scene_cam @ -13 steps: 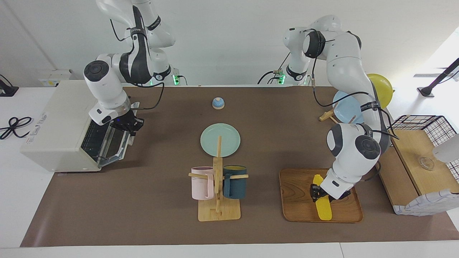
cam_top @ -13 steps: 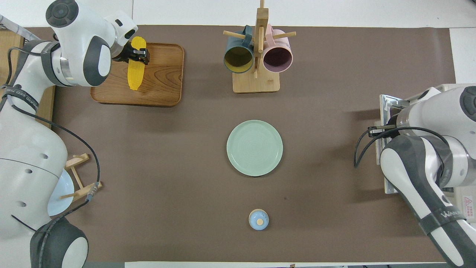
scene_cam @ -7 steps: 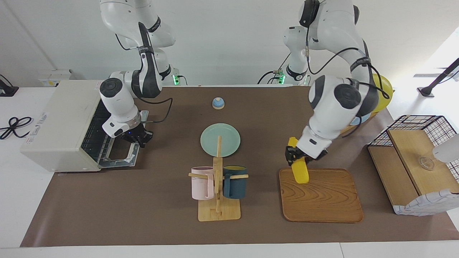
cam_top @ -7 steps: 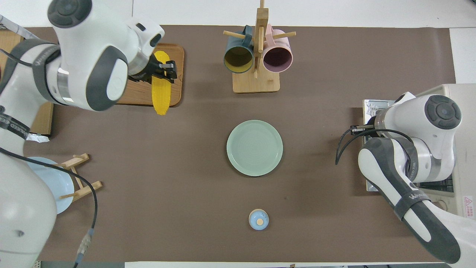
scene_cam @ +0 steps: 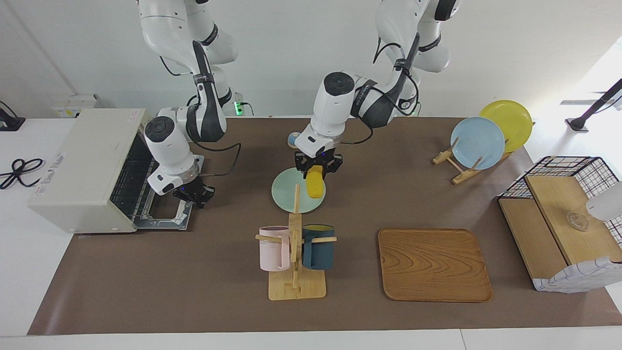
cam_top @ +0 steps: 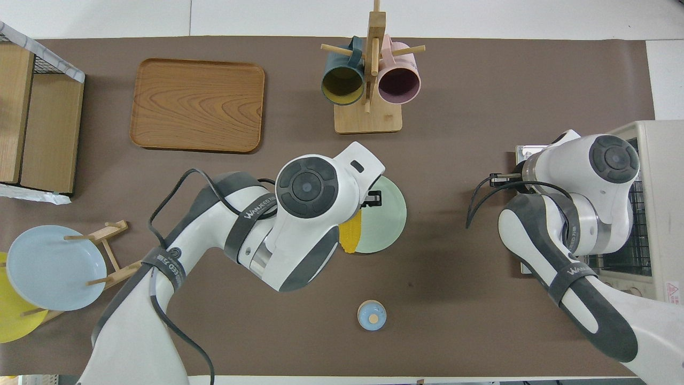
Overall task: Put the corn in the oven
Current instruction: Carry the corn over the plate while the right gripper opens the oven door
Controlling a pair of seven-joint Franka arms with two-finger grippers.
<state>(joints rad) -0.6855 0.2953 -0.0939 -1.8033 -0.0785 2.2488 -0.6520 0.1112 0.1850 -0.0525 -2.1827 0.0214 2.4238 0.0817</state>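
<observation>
The yellow corn [scene_cam: 315, 184] hangs from my left gripper [scene_cam: 317, 167], which is shut on its upper end, above the green plate [scene_cam: 286, 194] at the table's middle. In the overhead view the corn's tip [cam_top: 351, 236] shows under the left wrist at the plate's [cam_top: 387, 216] edge. The cream-white oven [scene_cam: 82, 165] stands at the right arm's end of the table. Its glass door [scene_cam: 163, 214] lies open and flat, and the wire rack shows inside. My right gripper [scene_cam: 194, 194] is at the door's outer edge, by the handle.
A mug rack [scene_cam: 295, 253] with a pink and a dark blue mug stands farther from the robots than the plate. Beside it lies a bare wooden tray [scene_cam: 434, 265]. A small blue bell [cam_top: 371, 315], a plate stand [scene_cam: 478, 141] and a wire basket box [scene_cam: 563, 218] are also here.
My left gripper lifted the corn off the wooden tray and carried it over the green plate. My right gripper drew the oven door down until it lay flat.
</observation>
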